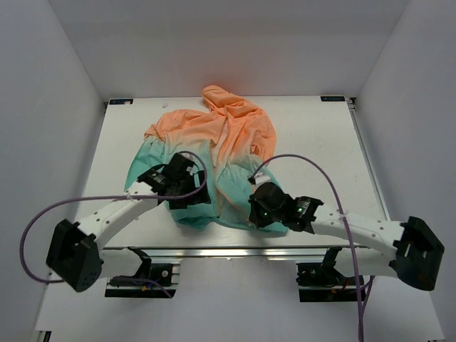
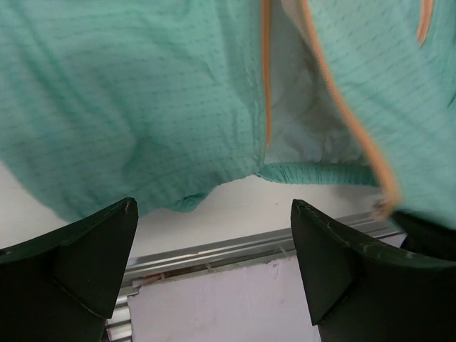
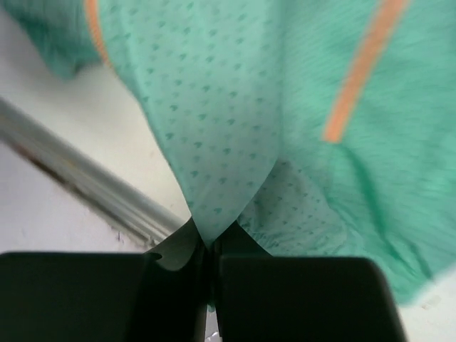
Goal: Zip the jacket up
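The jacket (image 1: 228,135) lies flat on the white table, peach-orange at the hood and teal-green toward the near hem. In the left wrist view its orange zipper (image 2: 266,78) shows two sides spread apart above the hem (image 2: 313,172). My left gripper (image 1: 191,194) hovers over the left hem, open, with nothing between its fingers (image 2: 324,249). My right gripper (image 1: 258,206) is at the right hem, shut on a pinched fold of the teal jacket fabric (image 3: 214,164), which rises into a peak at the jaws (image 3: 208,246). An orange strip (image 3: 363,64) crosses the fabric beyond.
An aluminium rail (image 1: 235,251) runs along the table's near edge, just below the hem, and shows in both wrist views (image 2: 214,249) (image 3: 78,185). White walls enclose the table on three sides. Purple cables (image 1: 313,167) loop over both arms.
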